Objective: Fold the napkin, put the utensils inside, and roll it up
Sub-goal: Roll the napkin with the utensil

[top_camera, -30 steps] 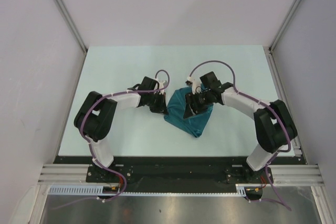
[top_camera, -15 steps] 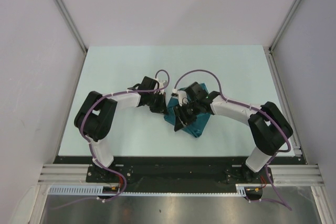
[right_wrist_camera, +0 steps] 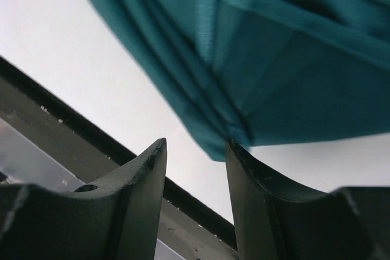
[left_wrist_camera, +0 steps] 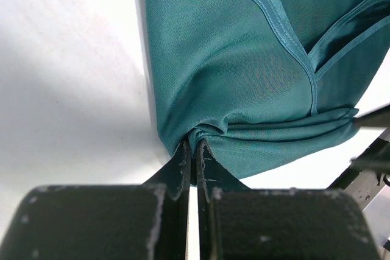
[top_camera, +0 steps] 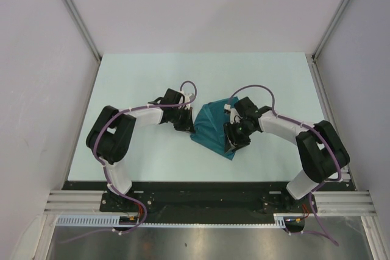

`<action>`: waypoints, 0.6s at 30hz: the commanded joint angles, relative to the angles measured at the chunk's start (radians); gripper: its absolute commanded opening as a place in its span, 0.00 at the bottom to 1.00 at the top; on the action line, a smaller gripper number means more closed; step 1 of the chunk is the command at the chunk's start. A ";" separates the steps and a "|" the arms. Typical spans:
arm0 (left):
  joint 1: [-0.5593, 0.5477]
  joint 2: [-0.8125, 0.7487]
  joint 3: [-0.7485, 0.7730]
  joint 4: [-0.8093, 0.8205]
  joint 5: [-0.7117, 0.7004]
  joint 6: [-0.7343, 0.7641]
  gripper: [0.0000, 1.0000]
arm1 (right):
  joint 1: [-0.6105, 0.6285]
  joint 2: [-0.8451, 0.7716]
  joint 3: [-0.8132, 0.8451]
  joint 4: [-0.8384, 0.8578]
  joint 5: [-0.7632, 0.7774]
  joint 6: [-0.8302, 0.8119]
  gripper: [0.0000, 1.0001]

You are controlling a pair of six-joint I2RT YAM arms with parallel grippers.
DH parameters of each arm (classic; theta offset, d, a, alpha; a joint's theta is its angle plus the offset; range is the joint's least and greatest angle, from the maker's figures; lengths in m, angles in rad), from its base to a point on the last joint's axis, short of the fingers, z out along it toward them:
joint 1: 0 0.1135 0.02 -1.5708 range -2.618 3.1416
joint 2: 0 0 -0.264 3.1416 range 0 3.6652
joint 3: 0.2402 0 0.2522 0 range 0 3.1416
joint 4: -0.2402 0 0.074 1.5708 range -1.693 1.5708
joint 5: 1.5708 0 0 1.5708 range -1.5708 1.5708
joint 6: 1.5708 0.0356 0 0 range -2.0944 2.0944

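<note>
Left pincer (left_wrist_camera: pixel 191 153) is clamped on the napkin (top_camera: pixel 210 127) at its bunched left corner, right pincer (right_wrist_camera: pixel 195 150) hangs open by its near tip; floppy, slick cloth, so I'd grab the hemmed edges.

The pale green, flat tabletop (top_camera: pixel 140 77) is smooth and plain. On it lies a soft teal cloth napkin (top_camera: pixel 210 129). The napkin sits near the middle, a bit closer to the near edge than to the far edge. It is folded over itself into a pointy shape, with a few layers stacked at its sides. A sewn hem runs across the top layer. A black strip (top_camera: pixel 201 185) runs along the near edge of the tabletop.
</note>
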 commanded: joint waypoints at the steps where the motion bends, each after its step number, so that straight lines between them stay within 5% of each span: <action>1: 0.009 0.006 0.025 0.001 -0.027 0.029 0.00 | -0.029 -0.015 -0.014 -0.022 0.035 0.002 0.48; 12: 0.009 -0.004 0.022 0.001 -0.024 0.026 0.00 | 0.061 -0.140 0.194 -0.039 0.120 0.023 0.47; 18: 0.009 -0.004 0.022 0.000 -0.025 0.025 0.00 | 0.112 -0.049 0.219 0.101 0.037 0.055 0.35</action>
